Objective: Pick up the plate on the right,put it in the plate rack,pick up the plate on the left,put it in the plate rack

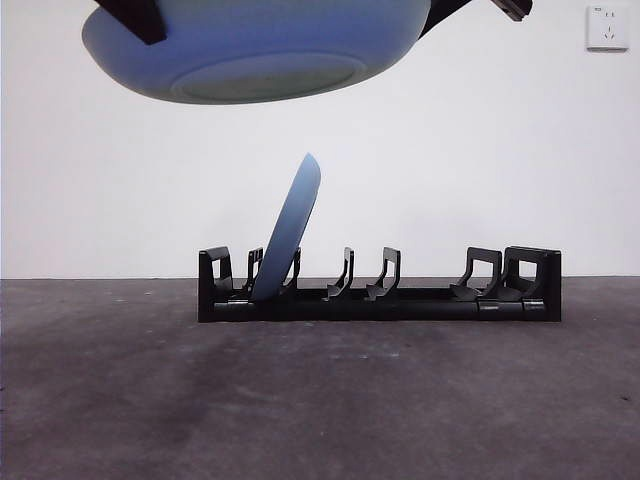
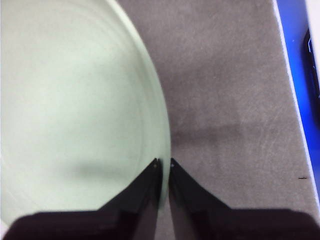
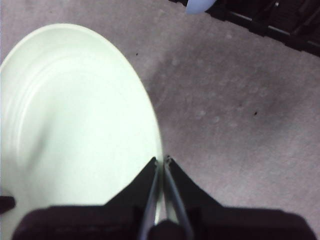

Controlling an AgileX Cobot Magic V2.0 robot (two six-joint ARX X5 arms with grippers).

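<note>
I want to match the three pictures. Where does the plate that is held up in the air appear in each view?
Front view: the held plate fills the top, seen from below, above the plate rack.
Left wrist view: it covers one whole side, its rim between the left gripper jaws.
Right wrist view: again one side, its rim in the right gripper.
Shared landmark: the grey table, under the plate in all views.

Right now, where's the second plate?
The second plate is in the air at the top of the front view, above the plate rack, its rim pinched by both the left hand and the right hand.
</note>
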